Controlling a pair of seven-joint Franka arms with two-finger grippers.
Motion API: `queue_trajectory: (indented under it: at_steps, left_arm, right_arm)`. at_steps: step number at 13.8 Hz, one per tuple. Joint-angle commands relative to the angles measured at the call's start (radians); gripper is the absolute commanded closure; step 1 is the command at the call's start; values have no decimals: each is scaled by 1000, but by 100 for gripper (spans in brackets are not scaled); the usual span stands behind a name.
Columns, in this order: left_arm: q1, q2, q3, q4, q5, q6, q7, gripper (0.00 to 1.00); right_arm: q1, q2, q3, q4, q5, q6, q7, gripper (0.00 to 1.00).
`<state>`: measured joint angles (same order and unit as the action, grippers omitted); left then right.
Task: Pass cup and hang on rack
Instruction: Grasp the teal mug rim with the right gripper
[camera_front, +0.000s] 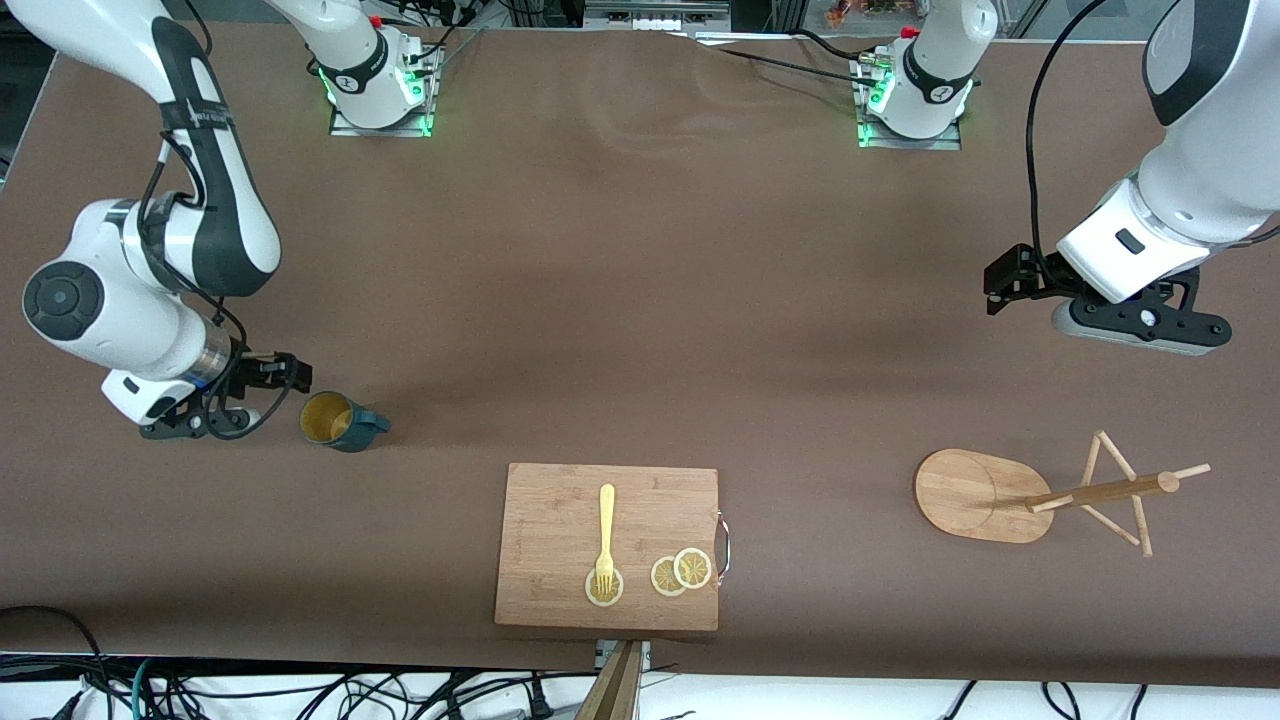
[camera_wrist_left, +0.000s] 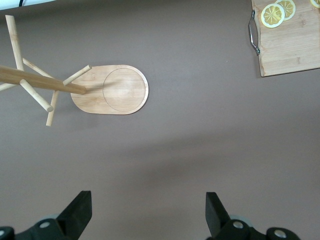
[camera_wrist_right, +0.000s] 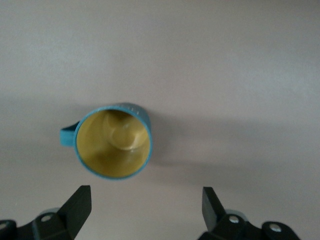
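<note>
Even, bright overhead light falls on the brown table (camera_front: 640, 300), giving soft shadows under both arms and beside the cup (camera_wrist_right: 114, 145), whose right wrist view is pale, washed out and slightly blurred, while the front and left wrist views stay sharp
</note>
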<state>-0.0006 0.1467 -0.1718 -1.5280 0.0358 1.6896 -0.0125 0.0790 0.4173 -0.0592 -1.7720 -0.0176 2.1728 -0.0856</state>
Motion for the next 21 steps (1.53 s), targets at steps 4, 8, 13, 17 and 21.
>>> queue_trajectory:
  at_steps: [4, 8, 13, 17, 21]
  left_arm:
    - [-4, 11, -5, 28, 15, -7, 17, 0]
    - [-3, 2, -6, 49, 10, -13, 6, 0]
    - [13, 13, 5, 43, 16, -11, 19, 0]
    - [50, 14, 5, 35, 13, -16, 17, 0]
    - [40, 20, 2, 40, 13, -16, 9, 0]
  right_arm:
    - [-18, 106, 7, 31, -12, 85, -13, 5]
    - [-18, 136, 9, 2, -4, 125, -9, 28]
    - [-5, 144, 15, 26, 7, 104, 10, 100]
    - [94, 152, 19, 130, 7, -45, 77, 100]
    - [257, 185, 21, 245, 11, -178, 327, 100]
